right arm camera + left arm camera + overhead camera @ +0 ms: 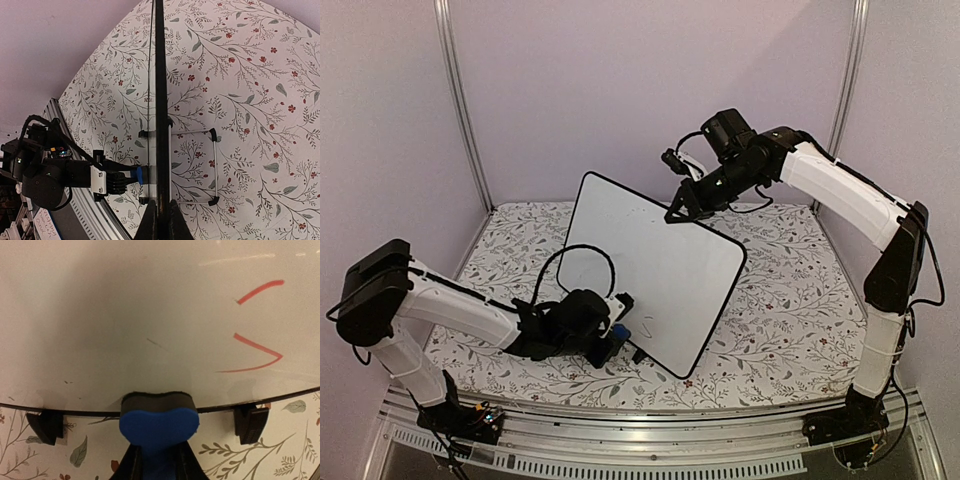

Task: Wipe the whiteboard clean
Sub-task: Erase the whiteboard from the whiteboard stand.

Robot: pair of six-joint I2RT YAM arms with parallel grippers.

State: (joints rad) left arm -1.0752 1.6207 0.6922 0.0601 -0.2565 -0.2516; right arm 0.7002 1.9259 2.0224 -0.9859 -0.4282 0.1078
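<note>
We're pinching the whiteboard (650,270) by its top edge in our right gripper (675,213), board standing tilted below it; left gripper (159,465) is clamping a blue eraser (159,426), board's bottom edge right ahead

Legend: the views are showing one whiteboard (650,270), one blue eraser (158,422) and one floral cloth (790,300). Two robot arms are appearing, the left arm (460,310) and the right arm (840,185), each carrying one gripper: the left gripper (157,465) and the right gripper (160,220). Two black feet (47,426), two red marks (260,291), one wire stand (212,165) and two metal posts (460,100) are also showing.
</note>
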